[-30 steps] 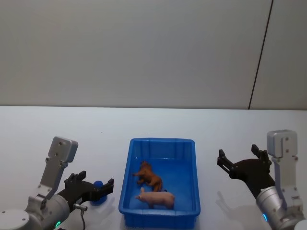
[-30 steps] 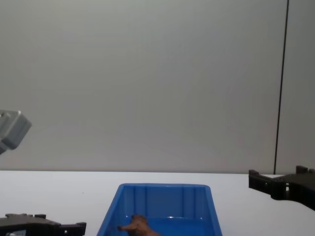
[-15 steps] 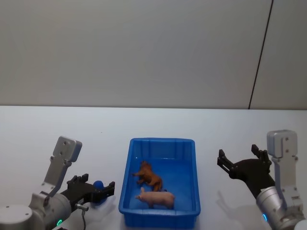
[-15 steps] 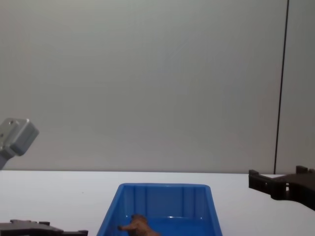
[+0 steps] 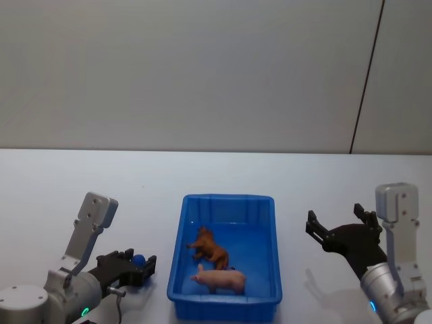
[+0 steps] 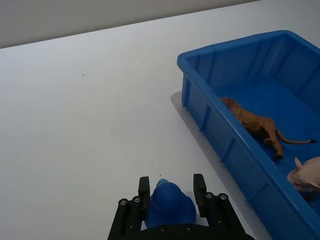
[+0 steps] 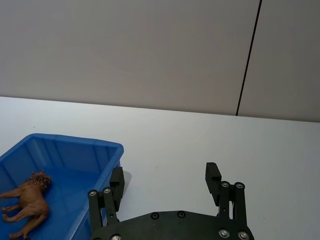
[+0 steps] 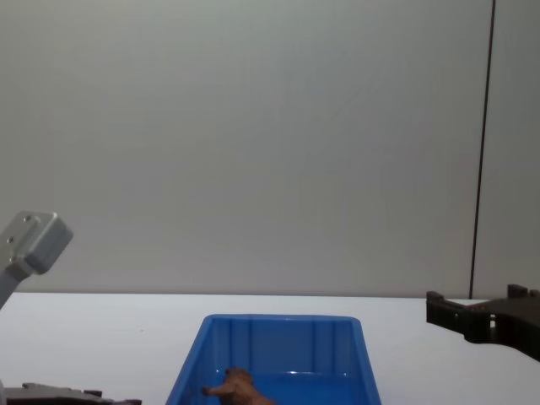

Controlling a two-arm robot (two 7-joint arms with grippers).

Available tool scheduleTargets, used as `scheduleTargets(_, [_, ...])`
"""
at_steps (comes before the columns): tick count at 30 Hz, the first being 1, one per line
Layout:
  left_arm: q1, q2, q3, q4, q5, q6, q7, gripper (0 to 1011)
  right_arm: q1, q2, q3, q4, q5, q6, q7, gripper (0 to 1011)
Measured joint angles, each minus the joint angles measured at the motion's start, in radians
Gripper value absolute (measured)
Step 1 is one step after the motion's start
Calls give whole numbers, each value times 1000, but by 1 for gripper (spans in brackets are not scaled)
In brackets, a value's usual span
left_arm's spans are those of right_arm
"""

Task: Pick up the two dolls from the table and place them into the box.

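Note:
The blue box [image 5: 229,200] sits in the middle of the white table. Inside it lie a dark brown doll [image 5: 210,248] and a pale pink doll [image 5: 221,278]. A small blue doll [image 5: 139,259] rests on the table just left of the box. My left gripper [image 5: 133,262] is closing around this blue doll. In the left wrist view the black fingers [image 6: 144,192] stand on both sides of the blue doll [image 6: 170,207], with the box [image 6: 235,44] and brown doll [image 6: 255,122] beyond. My right gripper [image 5: 335,221] hovers open to the right of the box, holding nothing.
The white table [image 5: 101,182] stretches bare to the left, right and behind the box. A grey wall with a dark vertical seam [image 5: 364,81] stands behind the table.
My left gripper's fingers have closed in around the blue doll, and the left wrist has tilted more upright. The right arm and the dolls in the box have not moved.

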Motion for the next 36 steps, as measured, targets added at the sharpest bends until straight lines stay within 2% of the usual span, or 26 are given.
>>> scheduleTargets(5, [-4, -3, -1, 8, 0, 4, -1, 442, 0, 0, 0, 0, 0, 0, 0, 1001])
scheduleTargets(6, [-5, -3, -1, 8, 0, 5, -1, 381, 0, 0, 0, 0, 0, 0, 0, 1001])
scheduleTargets(10, [-6, -4, -2, 10, 0, 8, -1, 288, 0, 0, 0, 0, 0, 0, 0, 1001])
scheduleTargets(21, [-3, -2, -6, -6, 7, 1, 2, 206, 0, 0, 0, 0, 0, 0, 0, 1001])
scheduleTargets(30, [-4, 8, -12, -71, 41, -23, -1, 157, 0, 0, 0, 0, 0, 0, 0, 1001])
scheduleTargets(36, [-15, 13, -15, -121, 71, -42, -26, 119, 0, 0, 0, 0, 0, 0, 0, 1001])
